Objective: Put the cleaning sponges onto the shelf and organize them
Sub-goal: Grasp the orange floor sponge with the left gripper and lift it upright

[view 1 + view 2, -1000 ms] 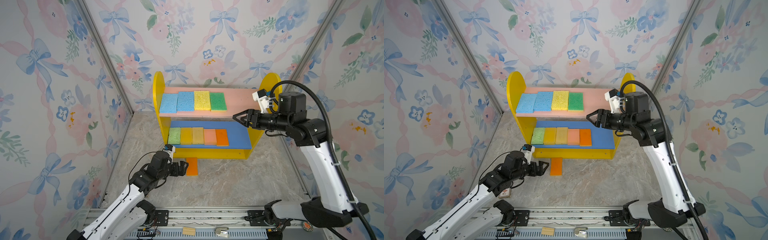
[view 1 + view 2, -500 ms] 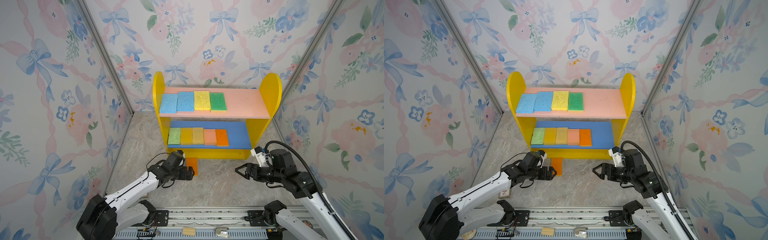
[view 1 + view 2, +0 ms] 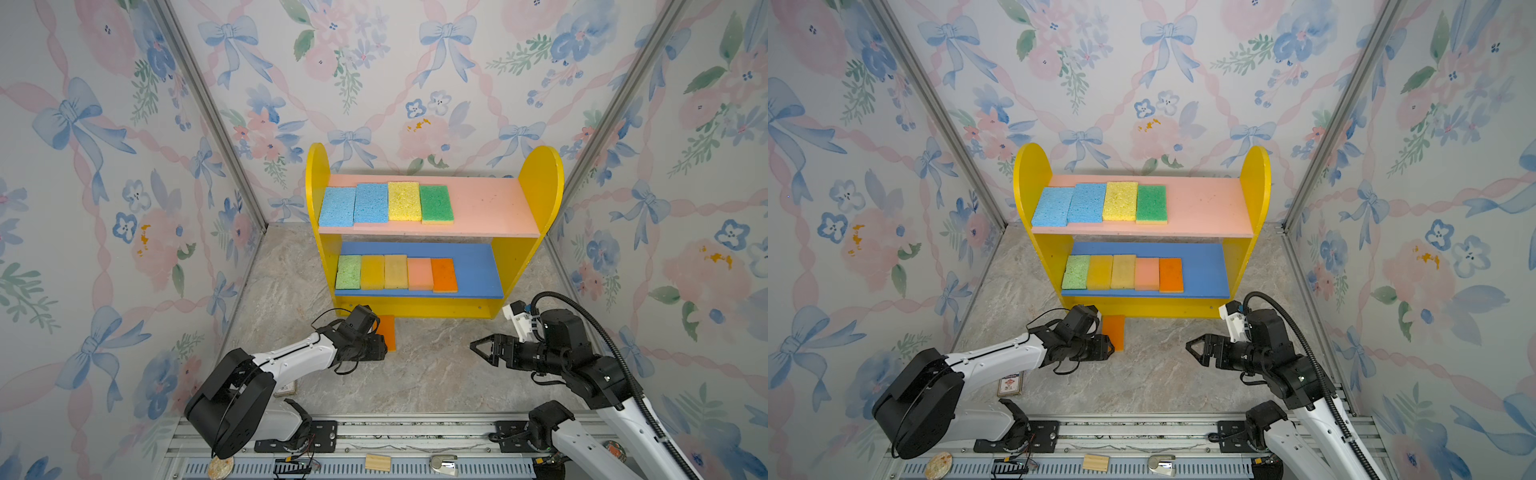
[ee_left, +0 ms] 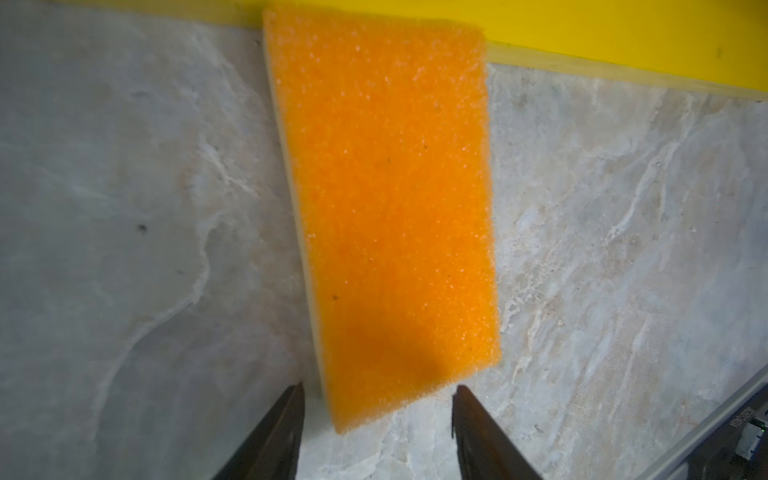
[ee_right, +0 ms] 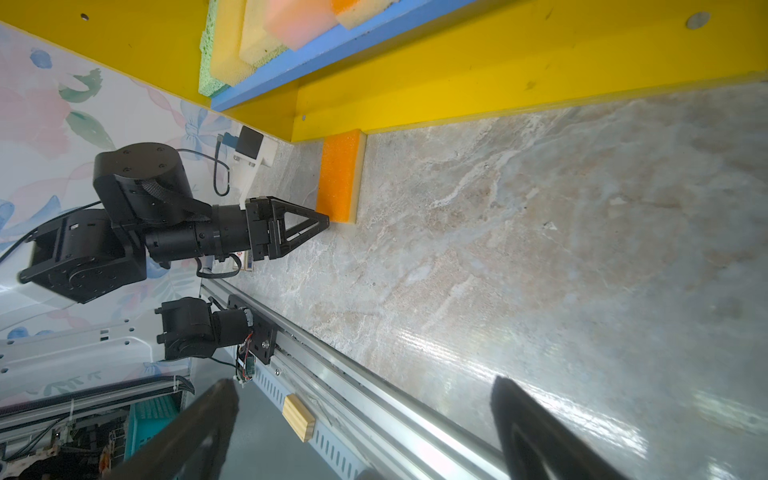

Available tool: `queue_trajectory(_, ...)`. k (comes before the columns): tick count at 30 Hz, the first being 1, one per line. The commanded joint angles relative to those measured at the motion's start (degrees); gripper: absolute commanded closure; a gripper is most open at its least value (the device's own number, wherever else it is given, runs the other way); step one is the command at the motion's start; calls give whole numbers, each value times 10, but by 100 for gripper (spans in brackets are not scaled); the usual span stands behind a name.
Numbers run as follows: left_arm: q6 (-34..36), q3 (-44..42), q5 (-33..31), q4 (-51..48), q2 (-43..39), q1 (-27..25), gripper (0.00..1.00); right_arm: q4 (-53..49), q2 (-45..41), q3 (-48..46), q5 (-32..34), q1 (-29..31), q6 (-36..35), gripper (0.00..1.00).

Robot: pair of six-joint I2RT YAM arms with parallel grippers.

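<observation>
An orange sponge (image 3: pixel 388 330) (image 4: pixel 386 199) lies flat on the marble floor, its far end against the base of the shelf (image 3: pixel 540 187) (image 3: pixel 1255 178). My left gripper (image 3: pixel 385 350) (image 4: pixel 377 388) is low at the sponge's near end. It is open, one finger on each side, with a narrow gap to the foam. My right gripper (image 3: pixel 474 345) (image 5: pixel 361 392) hovers wide open and empty over the floor to the right. Several sponges (image 3: pixel 384 202) lie in a row on the pink upper board, and several more (image 3: pixel 395 272) on the blue lower board.
A small wooden block (image 3: pixel 377 462) (image 5: pixel 297 417), a round disc (image 3: pixel 220 467) and a metal piece (image 3: pixel 444 463) lie on the front rail. A small card box (image 3: pixel 1010 384) sits on the floor under the left arm. Floral walls close in on three sides.
My right arm came down from the shelf's upper board to the floor at the right, and its jaws widened. My left gripper came down to the orange sponge and its jaws narrowed around the near end.
</observation>
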Motion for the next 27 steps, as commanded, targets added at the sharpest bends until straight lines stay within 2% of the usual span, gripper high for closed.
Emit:
queue_trajectory(1,7,-1,9,16,9,14,45,-10,-2,5,11,4,-11,3)
queue_trajectory(6,16,-10,29,29,9,39,62,-4,3,7,13,4,-6,3)
queue_trajectory(9,21,-18,39,35,16,47,68,-1,9,12,14,4,-3,3)
queue_trajectory(15,23,-28,59,45,9,49,99,15,12,10,15,9,15,3)
queue_trajectory(21,4,-54,82,45,-60,48,100,20,19,-7,38,23,46,3)
queue_trajectory(27,-41,-80,127,44,-171,32,100,98,31,-31,29,67,105,3)
